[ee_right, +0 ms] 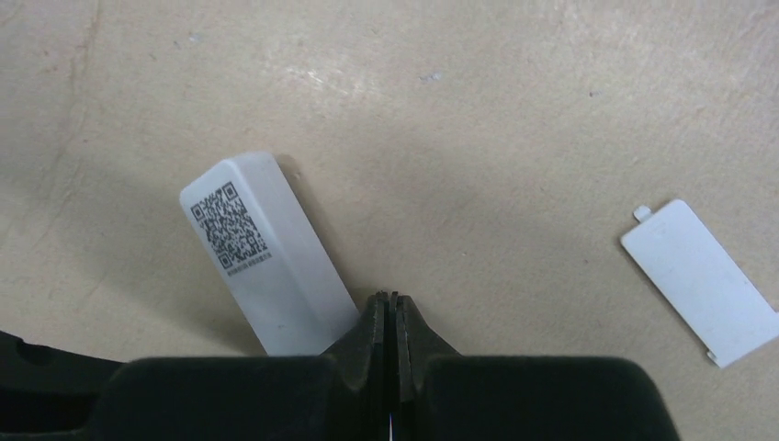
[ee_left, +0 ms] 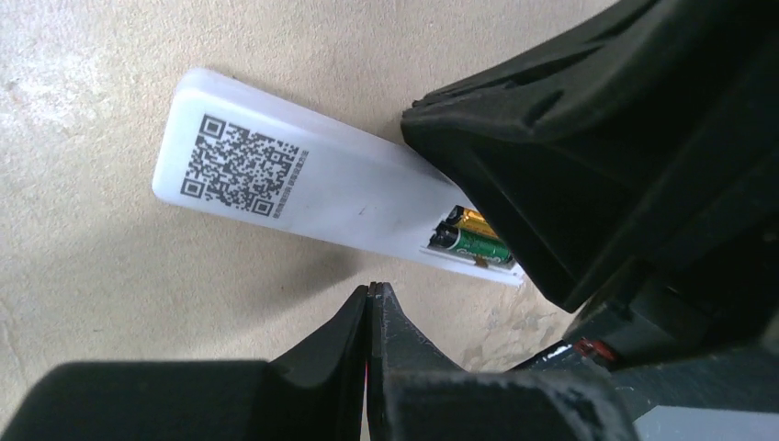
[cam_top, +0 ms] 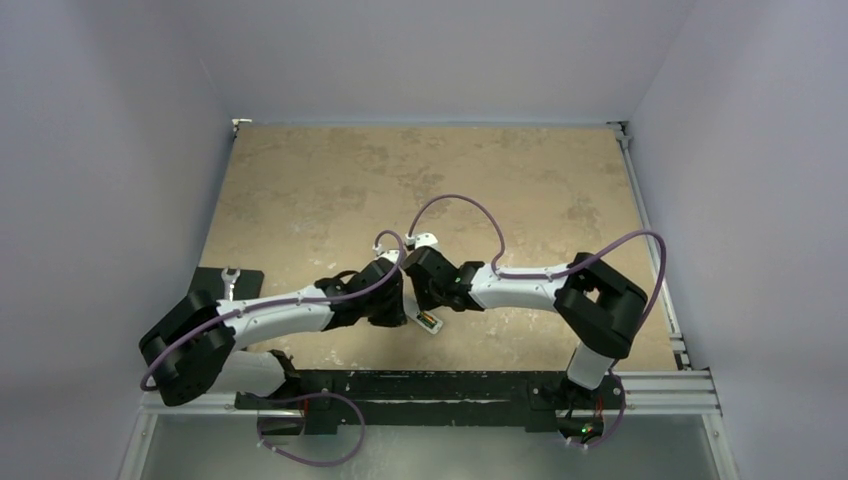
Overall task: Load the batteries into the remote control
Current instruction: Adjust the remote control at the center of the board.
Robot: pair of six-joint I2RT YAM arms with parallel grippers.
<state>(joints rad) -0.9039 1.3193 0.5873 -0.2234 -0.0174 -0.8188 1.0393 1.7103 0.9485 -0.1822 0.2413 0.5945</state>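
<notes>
Tan tabletop (cam_top: pixel 330 190): remote control (ee_left: pixel 303 188) back-up, batteries (ee_left: pixel 473 241) in open bay. Left gripper (ee_left: pixel 368 294) pinched closed, empty, just beside remote's long edge. Right gripper (ee_right: pixel 394 303) likewise closed, empty, over battery end.

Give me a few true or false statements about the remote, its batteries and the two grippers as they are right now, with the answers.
1. The slim white rectangular remote control lies with its QR-code back facing up. True.
2. Two small gold and green cylindrical batteries sit in its open compartment. True.
3. The flat white plastic battery cover is clipped onto the remote. False: it lies apart from it on the tan table.
4. The left gripper has its fingers spread wide. False: they are shut together with nothing between them.
5. The right gripper holds a battery. False: its fingers are shut and empty.
</notes>
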